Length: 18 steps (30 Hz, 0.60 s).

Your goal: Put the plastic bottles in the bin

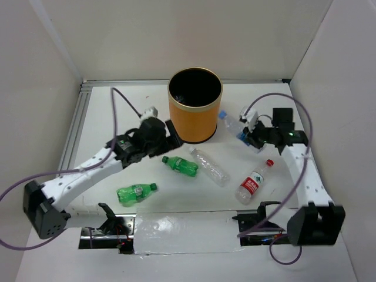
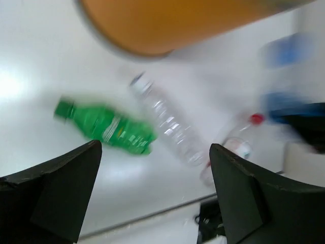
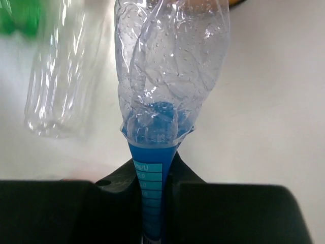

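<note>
With the right gripper (image 3: 152, 175) pinching the squashed end of the blue-labelled bottle (image 3: 170, 66), just right of the bin (image 1: 194, 120), lift above the rim before swinging left; let go over the middle. Mind the left gripper (image 2: 155, 152), spread and empty, beside the bin

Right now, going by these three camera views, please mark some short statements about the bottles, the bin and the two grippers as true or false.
1. The right gripper is shut on the clear plastic bottle with the blue label. True.
2. The left gripper is shut on a bottle. False: it is open and empty.
3. Both green plastic bottles lie on the white table. True.
4. The clear bottle with red label and red cap stands upright. False: it lies on its side.
5. The tall orange cylindrical bin is tipped over. False: it stands upright.
</note>
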### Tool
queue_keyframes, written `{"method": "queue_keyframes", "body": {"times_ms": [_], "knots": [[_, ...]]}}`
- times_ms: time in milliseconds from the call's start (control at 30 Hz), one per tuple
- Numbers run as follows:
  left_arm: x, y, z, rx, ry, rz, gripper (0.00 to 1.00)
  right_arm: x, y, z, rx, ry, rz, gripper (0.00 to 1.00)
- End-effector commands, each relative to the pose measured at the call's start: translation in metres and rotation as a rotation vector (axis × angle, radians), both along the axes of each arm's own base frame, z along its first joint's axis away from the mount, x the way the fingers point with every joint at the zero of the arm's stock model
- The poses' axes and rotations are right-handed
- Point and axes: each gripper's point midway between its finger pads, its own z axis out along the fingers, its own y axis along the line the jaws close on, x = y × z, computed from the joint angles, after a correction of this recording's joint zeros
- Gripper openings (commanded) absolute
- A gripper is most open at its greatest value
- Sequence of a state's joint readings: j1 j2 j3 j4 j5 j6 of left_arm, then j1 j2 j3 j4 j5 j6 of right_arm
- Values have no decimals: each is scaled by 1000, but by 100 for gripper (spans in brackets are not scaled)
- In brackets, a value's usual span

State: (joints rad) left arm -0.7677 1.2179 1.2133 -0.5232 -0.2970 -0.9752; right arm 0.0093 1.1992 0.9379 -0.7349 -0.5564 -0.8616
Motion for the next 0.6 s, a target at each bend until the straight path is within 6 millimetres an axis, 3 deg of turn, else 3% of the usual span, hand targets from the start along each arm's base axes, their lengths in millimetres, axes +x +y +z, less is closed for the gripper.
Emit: {"method": "queue_keyframes", "body": {"times_ms": [0, 167, 200, 267, 300, 333, 367, 400, 433, 467, 500, 533, 567], "knots": [[-36, -9, -98, -105, 407, 149, 100, 4, 17, 117, 125, -367, 87, 1], [-22, -28, -119, -204, 452, 167, 100, 3, 49, 216, 332, -668, 221, 0], [-11, -24, -119, -207, 452, 193, 100, 6, 56, 232, 365, -713, 250, 0], [-9, -27, -140, -174, 507, 202, 100, 32, 67, 270, 445, -787, 257, 1], [-5, -26, -143, -175, 522, 208, 100, 39, 84, 283, 481, -789, 283, 2], [-4, -29, -148, -177, 530, 203, 100, 68, 95, 267, 496, -709, 272, 2], [-4, -31, -159, -163, 553, 203, 100, 80, 104, 272, 501, -696, 281, 4], [-4, -31, -166, -150, 566, 208, 100, 86, 118, 299, 522, -729, 307, 4], [-1, -32, -168, -152, 576, 212, 100, 110, 130, 284, 536, -684, 310, 4], [-1, -31, -174, -141, 588, 216, 100, 120, 137, 284, 541, -676, 297, 5], [-3, -29, -186, -113, 615, 226, 100, 122, 152, 300, 553, -709, 326, 8], [-8, -26, -197, -92, 637, 233, 100, 141, 164, 277, 562, -634, 320, 11], [-10, -27, -203, -90, 650, 229, 100, 147, 171, 271, 562, -601, 325, 15]]}}
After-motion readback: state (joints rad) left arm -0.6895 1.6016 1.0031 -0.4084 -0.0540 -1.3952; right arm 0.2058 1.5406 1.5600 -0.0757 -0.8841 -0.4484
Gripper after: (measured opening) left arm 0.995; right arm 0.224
